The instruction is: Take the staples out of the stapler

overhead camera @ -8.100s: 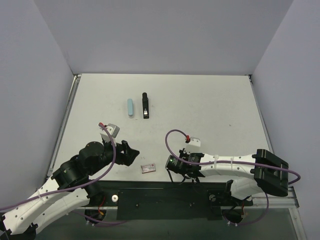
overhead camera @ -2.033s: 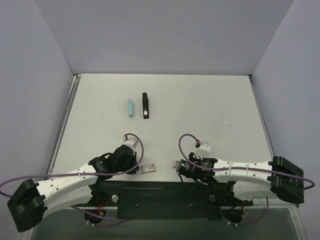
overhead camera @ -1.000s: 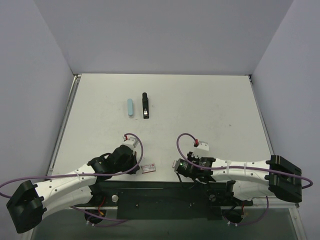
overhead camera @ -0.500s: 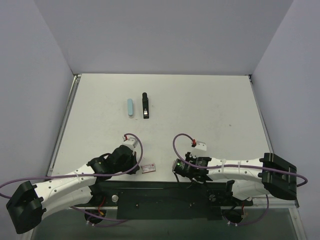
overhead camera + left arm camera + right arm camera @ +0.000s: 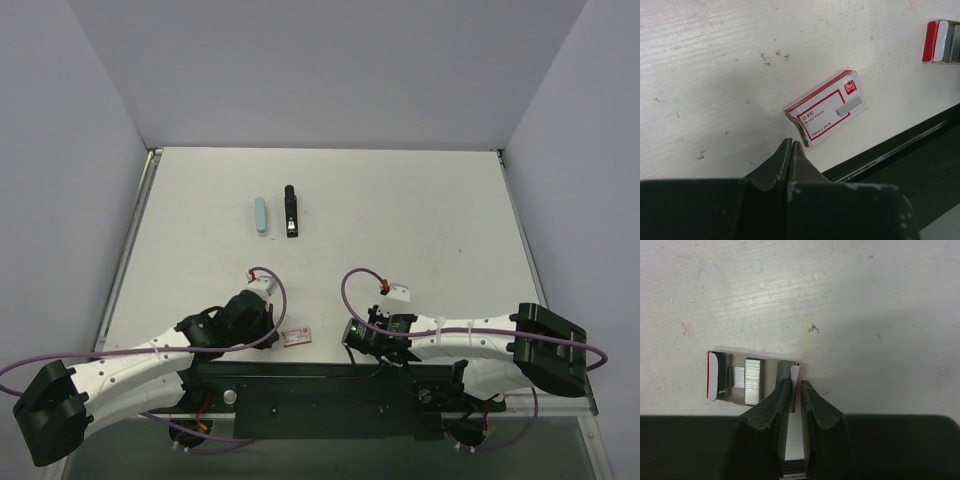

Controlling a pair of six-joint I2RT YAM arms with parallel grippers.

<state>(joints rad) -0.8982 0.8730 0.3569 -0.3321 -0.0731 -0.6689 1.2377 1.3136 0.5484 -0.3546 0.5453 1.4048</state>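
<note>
Lowest in the overhead frame, both arms lie flat along the near edge of the counter point(image 5: 420, 220), just above the black rail point(image 5: 320, 385). Neither has much room to drop back, so the free room is all upward in the frame. The left fingers point(image 5: 781, 156) are pressed together on nothing. Their tips stop just short of the closed red-and-white box point(image 5: 827, 107), which lies flat and askew between the two arms.

In the right wrist view, the right fingers point(image 5: 776, 401) stand a slit apart at the white end flap of a small opened tray point(image 5: 713, 376); whether they pinch it I cannot tell. A ribbed silvery strip of staples point(image 5: 753, 381) lies in that tray, probably parked there to keep it from scattering.

Well above, left of centre in the overhead frame, the black stapler point(image 5: 290, 210) lies beside a pale blue bar point(image 5: 261, 214), not touching it, with bare counter all round. Whether it holds more staples is too small to tell.
</note>
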